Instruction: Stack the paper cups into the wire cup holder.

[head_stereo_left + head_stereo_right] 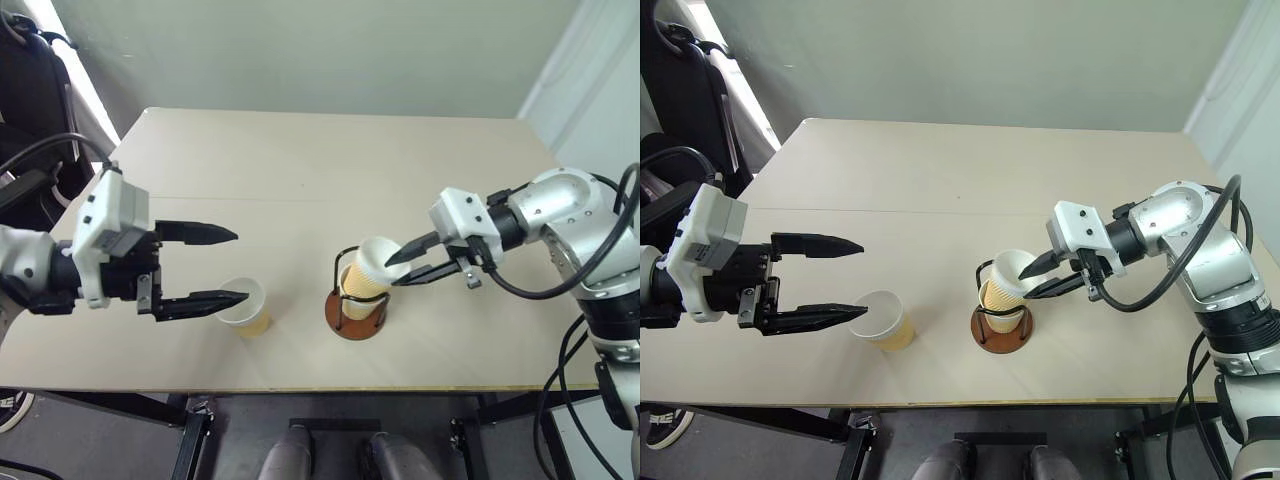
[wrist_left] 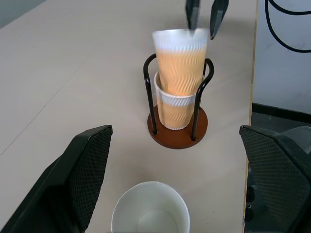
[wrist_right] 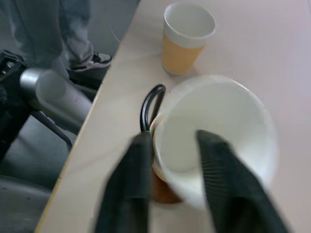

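Where the beige table (image 1: 300, 190) runs toward its near edge, the task's things are gathered in a short row.

Wire cup holder: a round reddish-brown base with black wire loops (image 1: 357, 312) is stood near the table's front edge, a little right of the middle.

Cup in the holder: one paper cup (image 2: 173, 108) is seated upright between the loops, on the base.

Upper cup: a second paper cup (image 1: 370, 268) is seen nested in the seated one, tilted toward the robot's right, its white rim well above the loops.

Third cup: a lone paper cup (image 1: 246, 306) is stood upright on the table, to the left of the holder and apart from it, mouth up.

Right gripper: the right gripper (image 1: 408, 268) is held at the rim of the upper cup, pointing leftward and down. In the right wrist view one finger (image 3: 221, 187) is seen inside the cup's mouth and the other outside its wall. The fingers are parted a little; whether the rim is pressed between them cannot be told.

Left gripper: the left gripper (image 1: 230, 265) is held above the table at the third cup, its fingers spread wide. The lower fingertip is seen over that cup's rim; contact cannot be told. Nothing is held between the fingers.
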{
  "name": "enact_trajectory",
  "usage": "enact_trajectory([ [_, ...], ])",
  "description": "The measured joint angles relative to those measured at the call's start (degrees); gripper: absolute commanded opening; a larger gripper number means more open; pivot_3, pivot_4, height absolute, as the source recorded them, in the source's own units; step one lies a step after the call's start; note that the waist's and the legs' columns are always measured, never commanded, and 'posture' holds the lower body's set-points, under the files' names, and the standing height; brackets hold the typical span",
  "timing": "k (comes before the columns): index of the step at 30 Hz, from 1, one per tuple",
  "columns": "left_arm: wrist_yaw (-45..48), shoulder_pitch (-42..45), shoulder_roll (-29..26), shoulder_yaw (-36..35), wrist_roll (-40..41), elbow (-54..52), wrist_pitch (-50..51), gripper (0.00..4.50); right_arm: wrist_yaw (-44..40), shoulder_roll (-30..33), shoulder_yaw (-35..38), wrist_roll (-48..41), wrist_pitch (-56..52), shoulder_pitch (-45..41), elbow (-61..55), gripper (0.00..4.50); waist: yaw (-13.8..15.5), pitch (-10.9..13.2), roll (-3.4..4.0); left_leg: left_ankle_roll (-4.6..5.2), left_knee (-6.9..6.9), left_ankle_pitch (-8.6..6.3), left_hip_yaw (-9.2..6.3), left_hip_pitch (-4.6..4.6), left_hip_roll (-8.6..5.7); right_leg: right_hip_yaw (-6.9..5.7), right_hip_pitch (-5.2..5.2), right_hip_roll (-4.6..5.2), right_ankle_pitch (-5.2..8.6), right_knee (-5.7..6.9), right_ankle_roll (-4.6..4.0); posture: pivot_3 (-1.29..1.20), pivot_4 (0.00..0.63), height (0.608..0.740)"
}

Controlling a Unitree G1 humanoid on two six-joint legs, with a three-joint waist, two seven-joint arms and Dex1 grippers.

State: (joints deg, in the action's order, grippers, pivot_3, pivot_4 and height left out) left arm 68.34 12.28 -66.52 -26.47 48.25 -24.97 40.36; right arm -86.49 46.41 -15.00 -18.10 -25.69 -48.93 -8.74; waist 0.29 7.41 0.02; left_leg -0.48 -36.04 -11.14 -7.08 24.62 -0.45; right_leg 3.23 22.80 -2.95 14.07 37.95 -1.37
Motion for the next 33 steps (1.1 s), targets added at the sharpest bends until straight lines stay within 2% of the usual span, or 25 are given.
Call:
enact_trajectory([
  [5, 0.1, -0.1, 0.0, 0.0, 0.0, 0.0, 0.0, 4.50, 0.0, -0.1, -0.1, 0.9, 0.3, 0.0, 0.3, 4.24, 0.0, 0.0, 0.00, 0.00, 0.00, 0.00, 0.01, 0.00, 0.00, 0.00, 0.00, 0.00, -0.01, 0.00, -0.01, 0.00, 0.150, 0.740],
  [6, 0.3, -0.2, -0.1, 0.0, 0.0, 0.0, 0.0, 4.50, 0.0, -0.1, 0.0, 0.9, 0.3, 0.0, 0.3, 4.47, 0.0, 0.0, 0.00, 0.00, 0.00, 0.00, 0.01, 0.00, 0.00, 0.00, 0.00, 0.00, -0.01, 0.00, -0.01, 0.00, 0.150, 0.740],
  [10, 2.4, -2.1, -2.2, -0.1, -1.3, 0.0, -0.1, 4.50, -1.1, 2.9, 5.4, -5.8, -5.0, 1.4, 0.1, 4.47, 0.4, 0.0, 0.00, 0.00, 0.00, 0.00, 0.02, 0.09, 0.00, 0.01, 0.01, -0.01, 0.00, -0.04, -0.02, 0.00, 0.150, 0.740],
  [12, 3.5, -3.4, -2.3, -0.4, -1.5, -0.1, -0.2, 4.50, -1.4, 5.4, 12.9, -11.6, -8.9, 5.2, -0.3, 4.47, 0.7, -0.1, -0.15, -0.04, 0.01, -0.02, 0.00, 0.12, 0.00, 0.01, 0.00, -0.02, 0.03, -0.09, -0.06, 0.00, 0.150, 0.740],
  [14, 4.7, -5.8, -2.5, -0.6, -2.9, -0.3, -0.6, 4.50, -2.3, 8.8, 22.9, -17.7, -12.6, 15.1, -0.8, 4.47, 1.4, -0.2, -0.31, -0.18, -0.11, -0.09, -0.03, 0.14, 0.00, 0.01, -0.11, -0.05, 0.17, -0.13, -0.09, 0.00, 0.150, 0.740],
  [16, 5.3, -7.2, -2.6, 0.1, -4.4, -0.3, -1.0, 4.50, -1.4, 9.5, 31.0, -22.2, -16.5, 22.2, -0.9, 4.47, 1.4, -0.2, -0.29, -0.31, -0.11, -0.18, 0.04, 0.11, 0.00, 0.11, -0.09, -0.05, 0.20, -0.12, -0.10, 0.00, 0.150, 0.740],
  [19, 5.2, -6.9, -2.7, 3.5, -6.8, -0.4, -2.2, 4.50, 2.6, 10.1, 41.3, -27.0, -20.2, 28.1, -2.2, 4.47, 1.2, -0.1, -0.25, -0.34, -0.04, -0.25, 0.13, -0.24, 0.05, 0.14, -0.26, -0.09, 0.28, -0.03, -0.18, 0.00, 0.150, 0.740],
  [24, 4.9, -4.3, -3.2, 12.3, -12.5, 1.2, -4.7, 4.50, 7.1, 8.9, 46.0, -30.9, -21.0, 33.8, -6.4, 4.47, 0.2, -0.1, -0.26, -0.42, -0.08, -0.29, 0.05, -0.66, 0.31, 0.30, -0.66, -0.52, 0.72, -0.01, -0.67, 0.00, 0.150, 0.740],
  [28, 5.4, -3.9, -4.6, 17.0, -17.7, 3.4, -7.4, 4.50, 9.1, 8.2, 48.9, -34.5, -21.0, 37.8, -10.1, 4.47, 0.1, -0.1, -0.23, -0.40, -0.09, -0.34, -0.05, -0.58, 0.32, 0.47, -0.62, -0.70, 0.61, -0.01, -0.16, 0.00, 0.150, 0.740],
  [33, 5.4, -1.7, -4.6, 21.2, -21.3, 5.2, -9.5, 4.50, 11.0, 8.2, 50.6, -37.0, -20.7, 40.0, -12.4, 4.47, 0.2, -0.1, -0.23, -0.32, -0.10, -0.63, -0.06, -0.50, 0.31, 0.51, -0.62, -0.71, 0.69, -0.04, -0.12, 0.00, 0.150, 0.740],
])
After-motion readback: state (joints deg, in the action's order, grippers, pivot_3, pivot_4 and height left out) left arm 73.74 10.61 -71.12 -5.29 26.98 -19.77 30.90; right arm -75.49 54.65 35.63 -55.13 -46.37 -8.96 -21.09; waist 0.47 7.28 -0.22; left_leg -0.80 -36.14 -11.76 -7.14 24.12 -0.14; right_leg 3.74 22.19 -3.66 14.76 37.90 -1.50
